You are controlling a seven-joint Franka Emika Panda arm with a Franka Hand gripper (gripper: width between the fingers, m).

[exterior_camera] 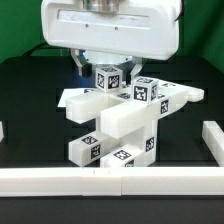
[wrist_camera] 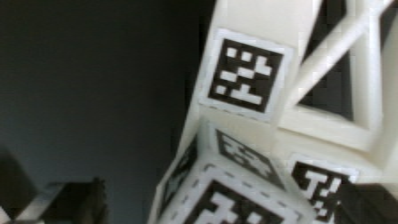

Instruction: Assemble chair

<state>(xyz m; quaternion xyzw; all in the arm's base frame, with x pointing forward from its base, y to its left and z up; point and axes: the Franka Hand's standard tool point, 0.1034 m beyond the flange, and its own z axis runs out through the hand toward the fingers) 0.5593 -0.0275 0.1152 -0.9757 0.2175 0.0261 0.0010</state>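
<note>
Chunky white plastic chair (exterior_camera: 118,125), a blocky stack of slabs, bars and small cubes carrying black-and-white square marker tags, stands partly built near the middle of the black bench (exterior_camera: 30,85), directly below the gripper (exterior_camera: 103,66). From the exterior view the gripper hangs straight over the topmost tagged white cube (exterior_camera: 108,78), at the far, upper end of the structure, so the chair lies downward from it. A long white bar (exterior_camera: 128,112) slants across the stack, its long axis rising from the exterior view's left toward the exterior view's right; a flat white slab (exterior_camera: 150,95) spreads behind it. Two tagged white blocks (exterior_camera: 118,152) form the base at the near side.

The gripper's jaws are parted, not closed on the cube: the exterior view shows the fingers on either side of it, and the wrist view shows only tagged chair faces (wrist_camera: 246,75) very close, blurred.

A plain white rail (exterior_camera: 110,180) borders the bench at the near edge. No containers appear, and nothing is held inside anything.
</note>
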